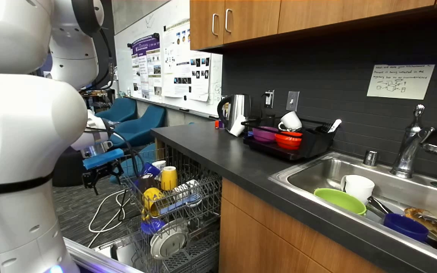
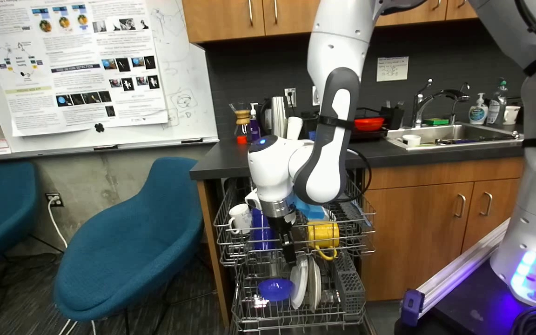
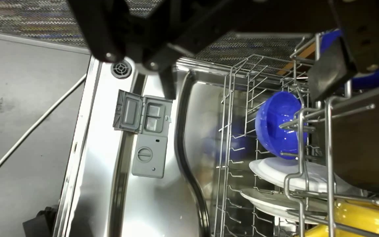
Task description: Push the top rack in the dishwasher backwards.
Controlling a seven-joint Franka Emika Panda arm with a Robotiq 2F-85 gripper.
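Hanging at the front of the top rack [image 2: 300, 232], the gripper [image 3: 242, 93] has its jaws spread apart; whether they touch the wires I can't tell. That rack juts out of the dishwasher [image 3: 153, 200] above the lower rack [image 2: 291, 321], holding a yellow mug [image 2: 324, 232] and a white mug [image 2: 241, 217]. Farther back, a steel kettle [image 2: 278, 116] stands on the counter [image 1: 211, 146].

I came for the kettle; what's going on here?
A white robot arm has its black two-fingered claw, open and holding nothing, at the front of the shallow silvery wire top rack; whether they touch is unclear. That rack is pulled out of the steel-lined dishwasher, with a rounded yellow mug in it. The likely aim, not yet done, is pushing the rack back in.
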